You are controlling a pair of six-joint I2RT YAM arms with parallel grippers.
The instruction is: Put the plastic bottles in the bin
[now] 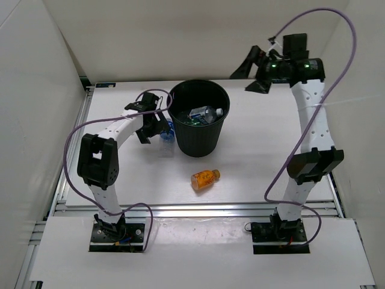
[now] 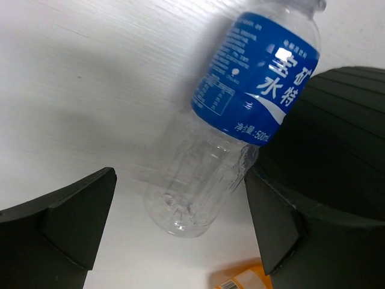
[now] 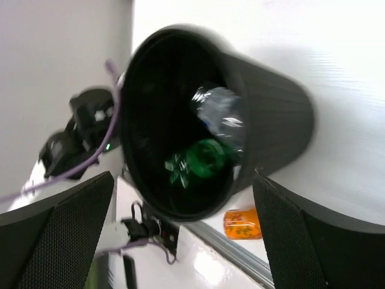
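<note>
**Two bottles seen outside the bin**

The black bin (image 1: 198,143) is stood at the far middle of the table, and a clear bottle (image 1: 206,113) and a green bottle (image 3: 204,158) are seen inside it. The blue-labelled bottle (image 2: 252,90) is laid flat just left of the bin, framed by the wide-spread, empty left gripper (image 1: 153,127). The orange bottle (image 1: 205,178) is laid on its side near of the bin. The right gripper (image 1: 249,77) is held far right, spread wide and empty.
</note>
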